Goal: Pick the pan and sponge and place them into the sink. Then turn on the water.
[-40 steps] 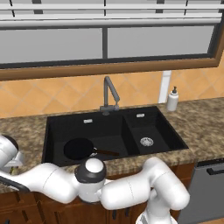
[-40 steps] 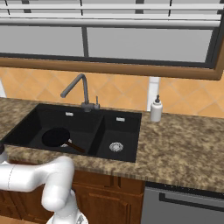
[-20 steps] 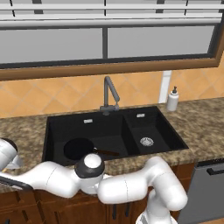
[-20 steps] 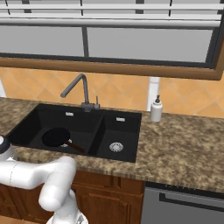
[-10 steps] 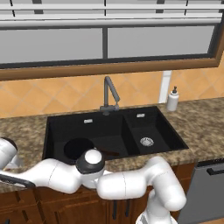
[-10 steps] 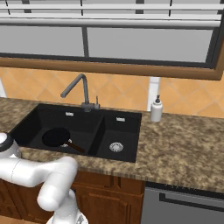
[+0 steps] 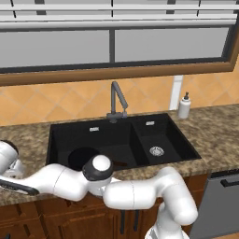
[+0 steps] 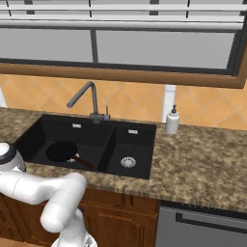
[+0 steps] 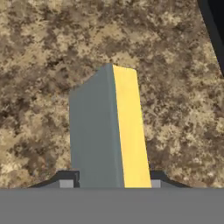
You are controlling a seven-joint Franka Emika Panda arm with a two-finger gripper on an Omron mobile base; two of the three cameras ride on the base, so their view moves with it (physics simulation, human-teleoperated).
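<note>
With the pan [image 8: 61,151] lying in the sink's [image 8: 103,129] wide basin, the gripper [image 9: 109,183] is pinching the sponge [image 9: 107,131] between its fingertips above the granite counter [image 9: 39,52], so carrying it level toward the black basin edge at the hand's upper right seems wise.

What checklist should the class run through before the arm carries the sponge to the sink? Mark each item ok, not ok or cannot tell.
1. Sponge sits between the hand fingertips: ok.
2. Grip is firm enough to lift: cannot tell.
3. Pan already lies in the sink's wide basin: ok.
4. Wide basin keeps bare floor beside the pan: ok.
5. Faucet is running: cannot tell, though no water is visible.
</note>
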